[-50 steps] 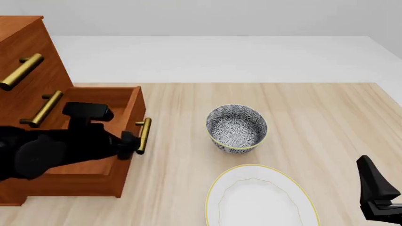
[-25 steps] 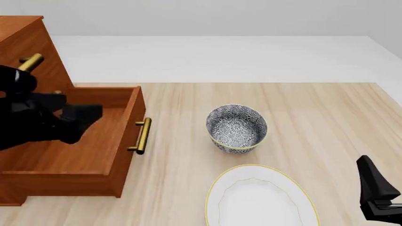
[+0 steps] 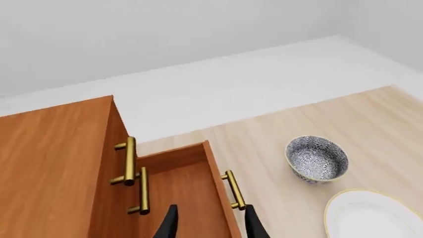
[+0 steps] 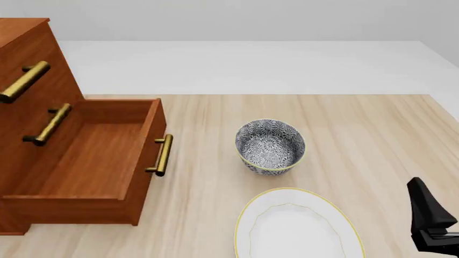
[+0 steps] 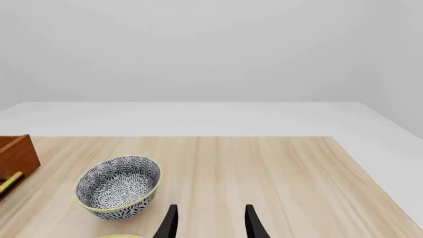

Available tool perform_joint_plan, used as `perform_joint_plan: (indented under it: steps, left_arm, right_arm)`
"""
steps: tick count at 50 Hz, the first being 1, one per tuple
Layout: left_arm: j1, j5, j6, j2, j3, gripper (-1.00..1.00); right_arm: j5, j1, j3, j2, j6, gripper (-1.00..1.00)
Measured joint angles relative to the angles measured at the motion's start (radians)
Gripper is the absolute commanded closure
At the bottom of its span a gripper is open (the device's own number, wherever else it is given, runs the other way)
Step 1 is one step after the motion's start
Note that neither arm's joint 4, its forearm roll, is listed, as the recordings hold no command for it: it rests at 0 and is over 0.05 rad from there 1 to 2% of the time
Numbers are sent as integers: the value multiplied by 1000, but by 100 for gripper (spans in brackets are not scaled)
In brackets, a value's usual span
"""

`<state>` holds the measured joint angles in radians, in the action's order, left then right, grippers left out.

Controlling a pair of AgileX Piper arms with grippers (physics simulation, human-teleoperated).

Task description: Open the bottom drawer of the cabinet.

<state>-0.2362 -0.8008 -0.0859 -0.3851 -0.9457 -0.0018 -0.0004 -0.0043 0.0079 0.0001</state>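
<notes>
The cabinet (image 4: pixel 32 59) stands at the table's left, tall and reddish-brown. Its bottom drawer (image 4: pixel 86 161) is pulled far out toward the bowl, and the inside shows bare wood. The brass handle (image 4: pixel 163 155) on its front is free. My left gripper (image 3: pixel 211 225) is open and hangs high above the drawer (image 3: pixel 185 193) and cabinet (image 3: pixel 53 163); it does not show in the front view. The two drawers above sit flush. My right gripper (image 5: pixel 210 225) is open with nothing in it, low at the table's near right, well away from the cabinet.
A patterned black-and-white bowl (image 4: pixel 270 146) stands mid-table, right of the drawer's front. A white plate (image 4: pixel 298 226) with a gold rim lies nearer, at the front edge. The right arm (image 4: pixel 430 217) rests at the front right corner.
My left gripper, at the drawer's handle a second ago, let go, lifted up and back, and left the front view. The drawer stays pulled out. The right arm has not moved.
</notes>
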Motion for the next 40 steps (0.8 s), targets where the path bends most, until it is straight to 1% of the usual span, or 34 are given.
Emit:
perform_joint_plan:
  steps: [13,27,33,40]
  left_arm:
    - [93,-154,-43,139,-184,-100]
    - [203,-334,-58,231,-410,-100]
    - [249,-372,-65,257,-466,-100]
    - [289,-396,-72,280,-499,-100]
  right_arm:
    - [0,0,0,0,0,-100]
    - [0,0,0,0,0,-100]
    - [0,0,0,0,0,-100]
    - [0,0,0,0,0,-100]
